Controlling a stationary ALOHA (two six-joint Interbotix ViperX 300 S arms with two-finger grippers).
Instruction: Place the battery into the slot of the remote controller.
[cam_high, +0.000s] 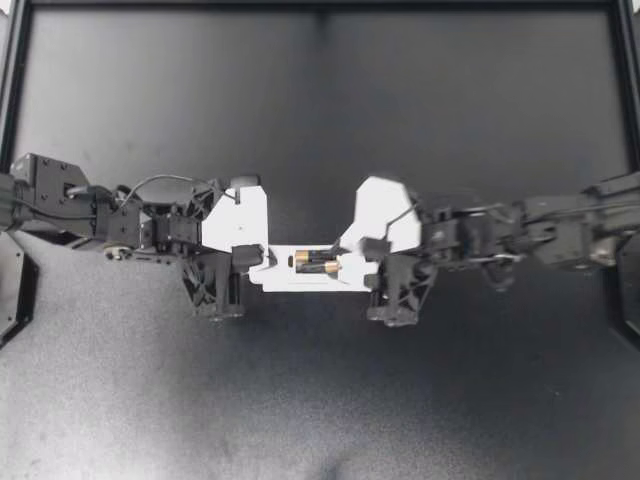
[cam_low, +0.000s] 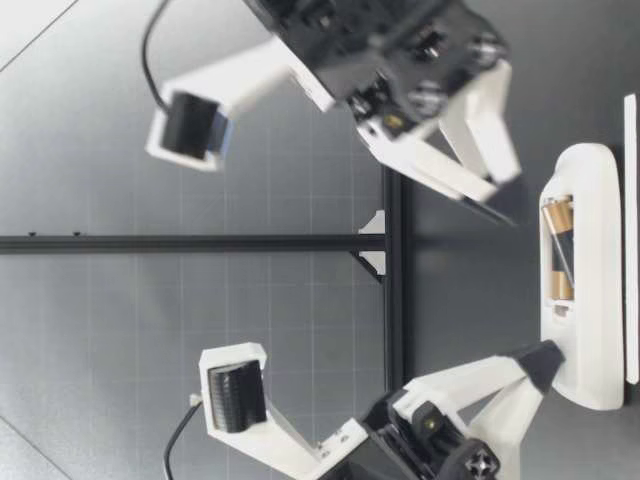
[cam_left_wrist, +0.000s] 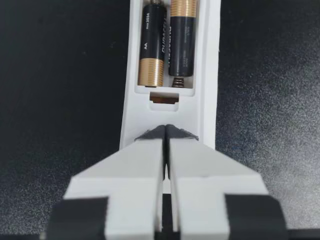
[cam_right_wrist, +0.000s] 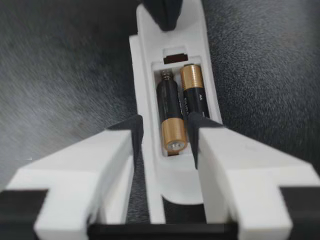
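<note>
The white remote (cam_high: 285, 272) lies face down at the table's middle with its battery bay open. Two black-and-gold batteries (cam_high: 318, 264) lie side by side in the bay, seen also in the left wrist view (cam_left_wrist: 152, 45) and the right wrist view (cam_right_wrist: 170, 112). My left gripper (cam_high: 250, 258) is shut, its tips (cam_left_wrist: 166, 132) resting on the remote's end just short of the bay. My right gripper (cam_high: 365, 255) stands open at the remote's other end, its fingers (cam_right_wrist: 132, 135) in the air above the remote. In the low view it (cam_low: 500, 190) hangs a little above the remote.
The dark table mat (cam_high: 320, 120) spreads all around the remote. A black frame rail (cam_high: 320, 6) runs along the far edge, and a black post (cam_low: 395, 250) stands behind the remote in the low view.
</note>
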